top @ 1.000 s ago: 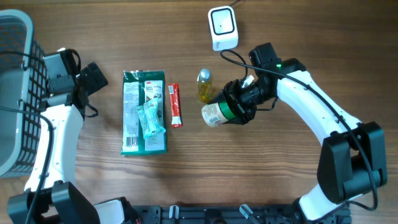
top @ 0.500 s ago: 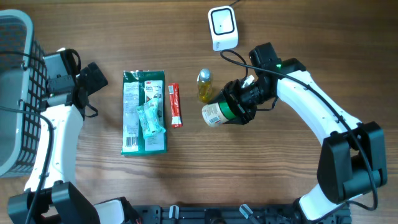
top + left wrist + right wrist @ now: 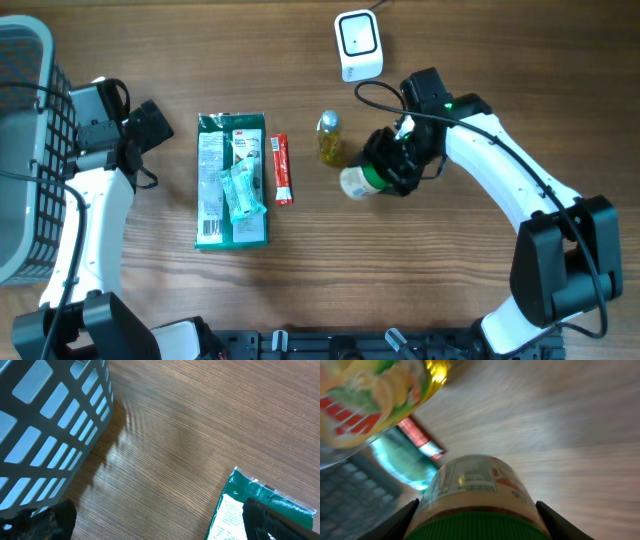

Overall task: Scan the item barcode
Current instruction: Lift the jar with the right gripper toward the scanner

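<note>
The jar [image 3: 354, 183], with a pale label and a green lid [image 3: 477, 527], sits in the right gripper [image 3: 383, 170], which is closed on its lid end, so the label end sticks out to the left, away from the arm. In the right wrist view the jar fills the middle of the picture, with the dark fingers [image 3: 400, 522] pressed on either side of the lid. Whether the jar's far end touches the desk [image 3: 450, 300] cannot be told. It lies just below and to the right of a small yellow bottle [image 3: 328, 137], close to it but apart. The white scanner [image 3: 358, 42] stands at the far edge of the desk, well apart from the jar and slightly to one side. Left of the bottle a red stick packet [image 3: 283, 168] lies flat, and beside that a green packet [image 3: 215, 180] with a small teal sachet [image 3: 243, 190] on top. The left gripper [image 3: 152, 122] hangs with its jaws spread wide and nothing between them, near the green packet's top left corner, next to a grey basket [image 3: 25, 150] at the desk's left edge.
</note>
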